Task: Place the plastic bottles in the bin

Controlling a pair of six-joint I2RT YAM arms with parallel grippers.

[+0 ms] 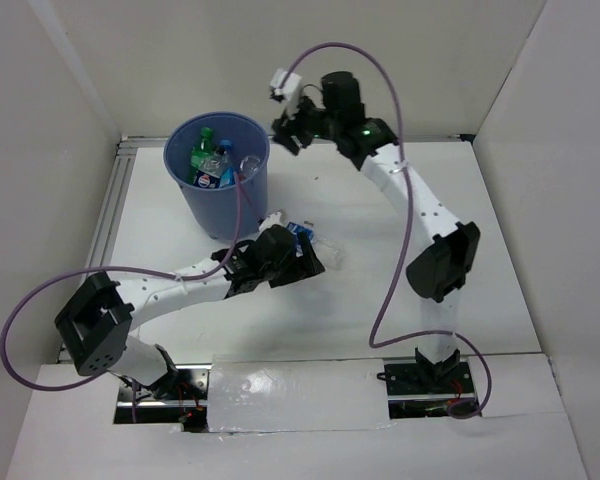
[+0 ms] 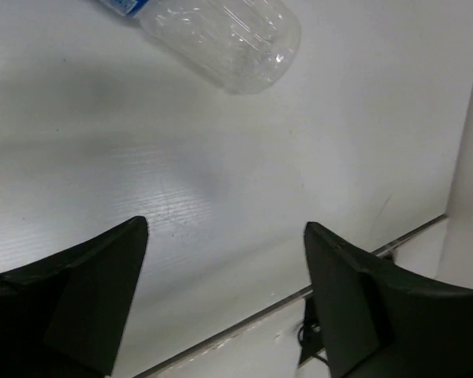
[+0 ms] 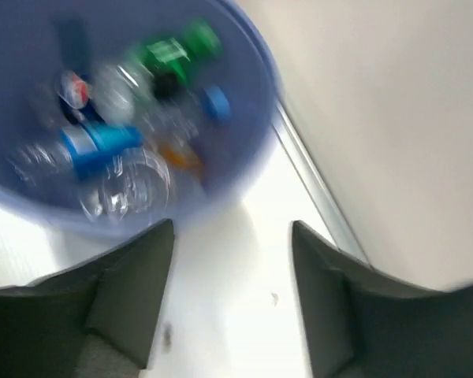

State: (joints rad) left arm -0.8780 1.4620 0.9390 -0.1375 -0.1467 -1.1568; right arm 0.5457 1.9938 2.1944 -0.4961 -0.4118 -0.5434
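Nearly done: last blue-labelled bottle lies ahead of L gripper, spread, empty; R gripper spread by bin. Next: R must reach over & grasp it.

The clear plastic bottle at 12 o'clock in the left wrist view is transparent and glossy, with ribbed walls and bright highlights. The white table sheet beneath it is matt, with fine parallel ridges. The round blue-violet plastic bucket has a smooth, faintly shiny wall. The bottles inside the bucket are glossy plastic. The fingers of the left gripper are matt black plastic. The purple cable has a smooth sheath.
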